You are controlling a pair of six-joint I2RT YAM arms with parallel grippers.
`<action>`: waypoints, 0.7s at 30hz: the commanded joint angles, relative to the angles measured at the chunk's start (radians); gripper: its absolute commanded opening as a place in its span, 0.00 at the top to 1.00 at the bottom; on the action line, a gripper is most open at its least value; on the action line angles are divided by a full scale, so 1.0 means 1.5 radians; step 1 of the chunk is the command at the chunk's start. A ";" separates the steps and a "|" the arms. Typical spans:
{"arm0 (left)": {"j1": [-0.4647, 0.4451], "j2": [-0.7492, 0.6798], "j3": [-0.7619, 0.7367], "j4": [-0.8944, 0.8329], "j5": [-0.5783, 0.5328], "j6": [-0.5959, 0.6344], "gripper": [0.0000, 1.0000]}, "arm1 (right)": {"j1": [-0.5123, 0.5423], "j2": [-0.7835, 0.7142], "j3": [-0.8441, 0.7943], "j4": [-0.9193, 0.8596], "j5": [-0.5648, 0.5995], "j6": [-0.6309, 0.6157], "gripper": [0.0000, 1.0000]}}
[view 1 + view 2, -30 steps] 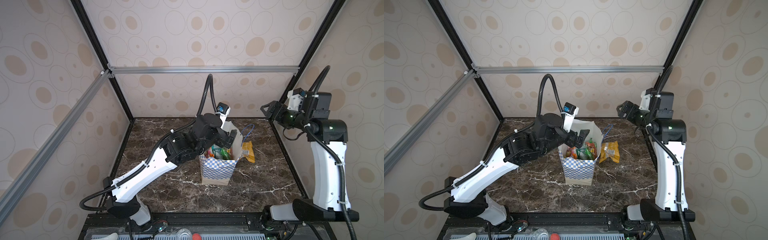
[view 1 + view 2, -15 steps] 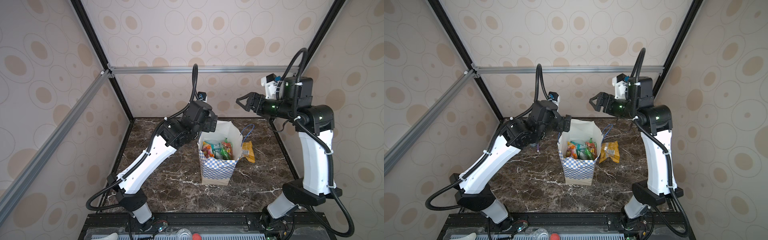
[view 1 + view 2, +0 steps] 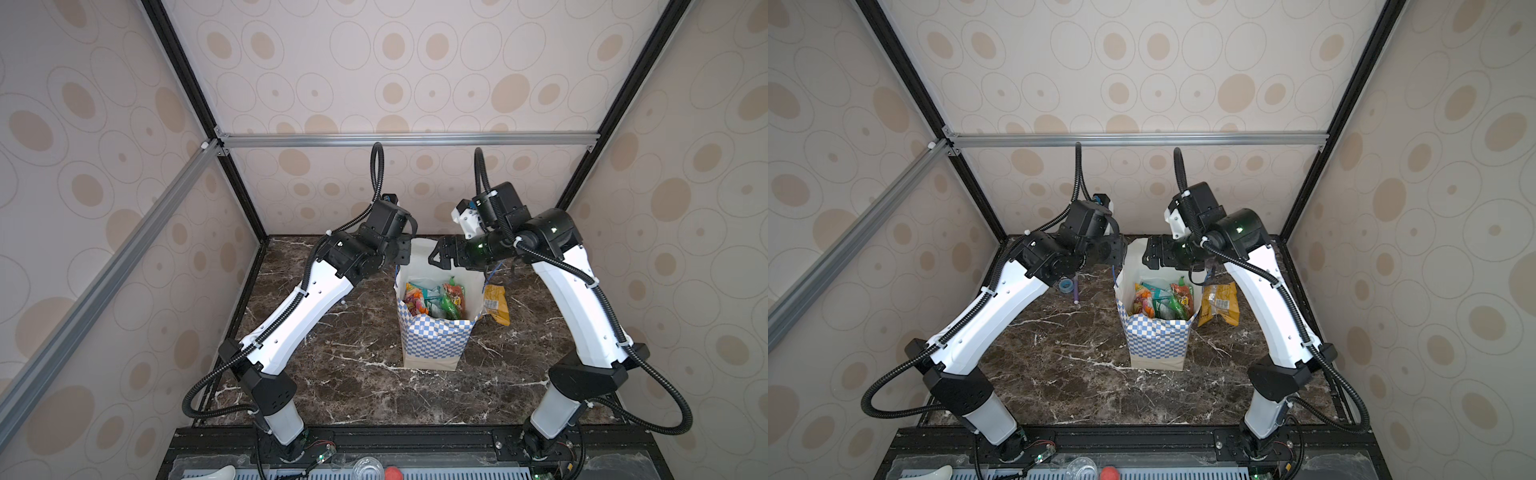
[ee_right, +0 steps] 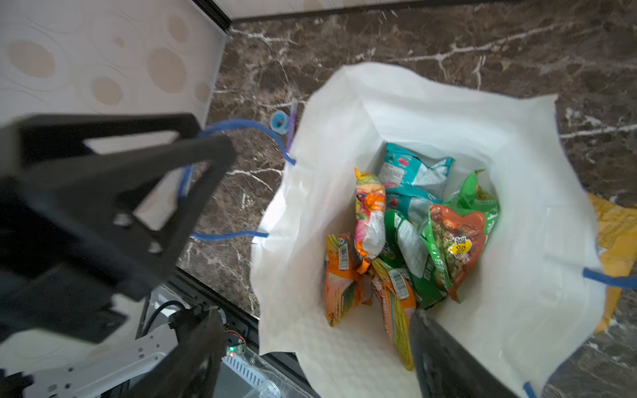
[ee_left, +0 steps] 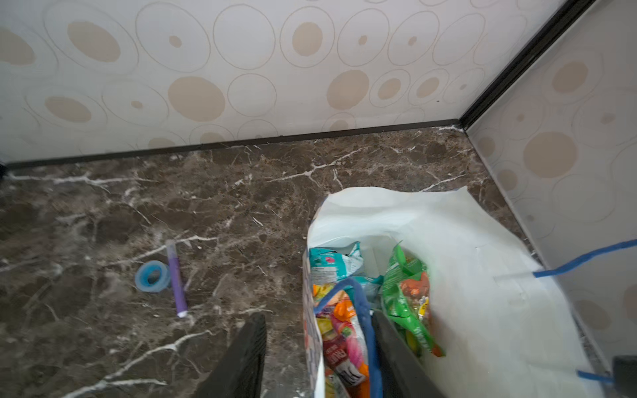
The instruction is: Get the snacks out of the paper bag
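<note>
The checkered paper bag stands upright and open mid-table. The snacks, several teal, green and orange packets, lie inside it. One yellow-orange packet lies on the table by the bag's right side. My left gripper straddles the bag's left wall and blue cord handle. One finger is inside, one outside, with a gap still showing. My right gripper hovers open over the bag's mouth, holding nothing.
A small blue tape roll and a purple pen lie on the marble left of the bag. The back wall and right wall stand close behind the bag. Both arms lean in over its mouth.
My left gripper came down from above the bag's mouth to its left rim and its jaws narrowed. My right arm swung in from the back right and came down over the bag.
</note>
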 commanded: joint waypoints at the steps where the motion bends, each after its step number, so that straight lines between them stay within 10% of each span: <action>1: 0.015 -0.006 0.002 -0.013 0.001 -0.017 0.65 | 0.014 0.020 -0.049 -0.006 0.058 -0.008 0.14; 9: 0.025 -0.058 -0.079 0.051 0.049 -0.037 1.00 | 0.029 0.068 -0.169 0.083 0.065 -0.032 0.12; 21: 0.033 -0.087 -0.130 0.115 0.079 -0.064 1.00 | 0.045 0.114 -0.361 0.262 0.039 -0.024 0.11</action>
